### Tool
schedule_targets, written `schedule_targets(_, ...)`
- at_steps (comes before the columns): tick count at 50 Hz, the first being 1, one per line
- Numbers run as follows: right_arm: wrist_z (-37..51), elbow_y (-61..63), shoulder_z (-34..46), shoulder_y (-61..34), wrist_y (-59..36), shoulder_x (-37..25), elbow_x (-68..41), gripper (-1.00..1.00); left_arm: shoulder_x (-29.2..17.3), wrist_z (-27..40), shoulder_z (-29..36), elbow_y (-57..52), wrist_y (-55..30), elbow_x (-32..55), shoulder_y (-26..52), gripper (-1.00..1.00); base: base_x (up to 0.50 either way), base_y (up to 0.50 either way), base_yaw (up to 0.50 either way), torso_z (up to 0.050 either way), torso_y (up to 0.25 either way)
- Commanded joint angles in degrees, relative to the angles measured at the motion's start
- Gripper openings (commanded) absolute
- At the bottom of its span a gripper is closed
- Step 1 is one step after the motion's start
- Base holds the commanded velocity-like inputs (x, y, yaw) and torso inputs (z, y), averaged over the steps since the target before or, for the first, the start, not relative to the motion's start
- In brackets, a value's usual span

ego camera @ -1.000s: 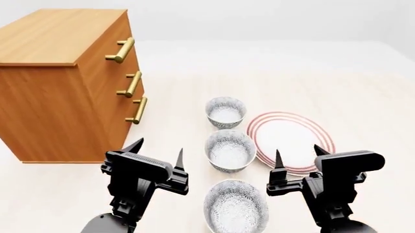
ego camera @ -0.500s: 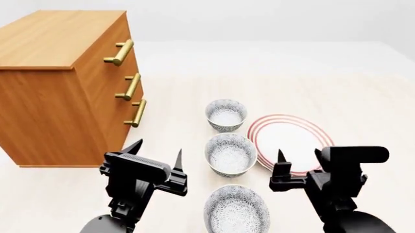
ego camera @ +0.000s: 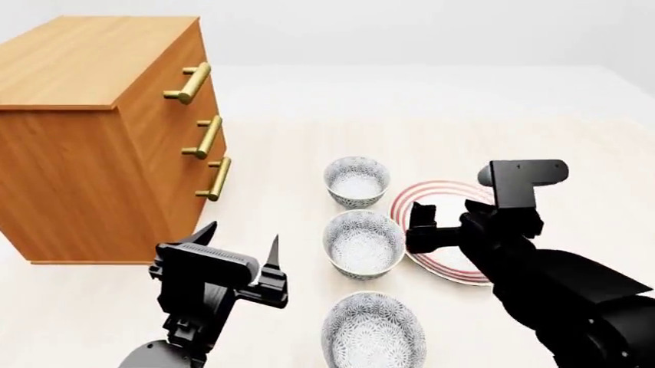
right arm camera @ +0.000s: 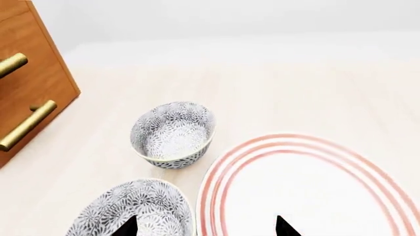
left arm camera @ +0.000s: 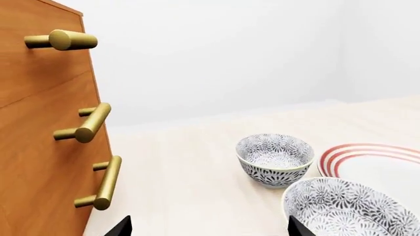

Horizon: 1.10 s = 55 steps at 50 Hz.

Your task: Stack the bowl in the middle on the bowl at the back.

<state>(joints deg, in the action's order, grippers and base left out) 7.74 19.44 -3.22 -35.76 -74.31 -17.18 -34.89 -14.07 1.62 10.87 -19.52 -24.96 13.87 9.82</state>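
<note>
Three speckled bowls stand in a row running away from me. The bowl in the middle [ego camera: 363, 244] sits upright and empty, and the bowl at the back [ego camera: 357, 181] stands just beyond it. My right gripper [ego camera: 438, 224] hangs open over the gap between the middle bowl's right rim and the red-ringed plate [ego camera: 450, 198]. In the right wrist view its left tip is above the middle bowl [right arm camera: 131, 212], its right tip above the plate [right arm camera: 308, 187], with the back bowl [right arm camera: 172, 132] further on. My left gripper [ego camera: 241, 244] is open and empty, left of the middle bowl [left arm camera: 347, 209].
A wooden drawer cabinet [ego camera: 97, 130] with brass handles [ego camera: 208, 136] stands at the left. The front bowl [ego camera: 373, 331] sits nearest me, between both arms. The back bowl [left arm camera: 274, 158] and plate [left arm camera: 377, 157] also show in the left wrist view.
My right arm has moved forward and to the left, from beside the front bowl to over the plate's near edge beside the middle bowl. The left gripper has barely shifted.
</note>
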Motion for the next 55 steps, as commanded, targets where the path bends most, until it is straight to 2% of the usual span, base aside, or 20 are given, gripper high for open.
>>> schedule_targets(1,-0.67,-9.19,3.44,-7.04,-1.40,1.24,0.23,1.00,-0.30,0.33,-0.58,0.11,0.06,0.73,-0.05,1.00,0.00,0.00,0.00,0.000,0.000)
schedule_targets(17,-1.26,-16.90,4.74,-9.97,-0.80,3.86,0.08,1.00,-0.47,0.61,-0.89,1.36,0.51,1.36,0.39,1.00,0.00,0.00,0.00,0.000,0.000)
schedule_targets(25,1.29,-15.94,1.22,-10.55,-8.75,5.79,-3.19,1.00,-0.50,0.51,-0.70,2.34,1.00,1.54,0.61,1.00,0.00,0.00,0.00,0.000,0.000)
schedule_targets(34,5.71,-14.86,-3.45,-11.25,-15.31,7.37,-6.79,1.00,-0.60,0.38,-0.42,2.67,1.22,1.87,0.73,1.00,0.00,0.00,0.00,0.000,0.000)
schedule_targets(42,15.07,-16.28,-4.14,-11.76,-15.20,5.74,-16.05,1.00,-0.65,0.40,-0.25,2.71,1.37,2.16,0.54,1.00,0.00,0.00,0.00,0.000,0.000)
schedule_targets(55,19.46,-16.79,-3.73,-10.66,-14.36,4.88,-20.60,1.00,-0.87,0.49,-0.04,2.63,1.57,2.64,0.32,1.00,0.00,0.00,0.00,0.000,0.000)
